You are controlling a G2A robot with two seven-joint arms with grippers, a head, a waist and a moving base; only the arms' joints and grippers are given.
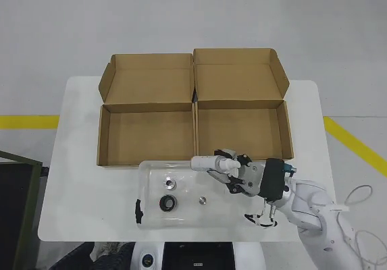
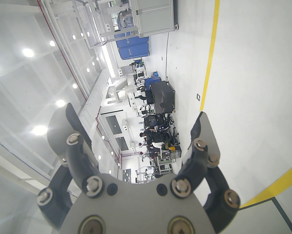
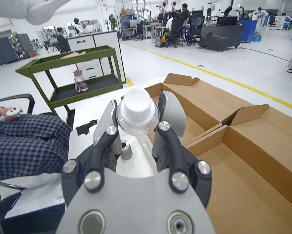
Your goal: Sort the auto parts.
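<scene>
Top view shows the white stepped plastic part with a clear collar (image 1: 207, 162) lying level in the right pincer (image 1: 228, 166). It is held above the far edge of the clear plastic tray (image 1: 149, 172) and just before the near walls of the two open brown cardboard boxes (image 1: 146, 138), close to the seam between them. The right arm comes from the near right corner of the white counter (image 1: 78, 169), its wrist turned so that the pincer points sideways across the tray. In the tray lie a short metal bushing (image 1: 171, 182), a black ring (image 1: 169, 202) and a small metal piece (image 1: 202, 200), each apart from the others. Left wrist view shows the left pincer (image 2: 135, 113) spread wide with nothing between, pointing away into the hall and not at the counter. Right wrist view shows the two fingers (image 3: 170, 115) pressing on the clear collar from both sides, with the white stepped end pointing back toward the palm and the bushing low underneath. I judge the part to be light and stiff, but smooth and round, so it may slip or roll in the grip. The clear collar looks the more fragile place, so a firm but not hard hold on this widest round section seems safest.
</scene>
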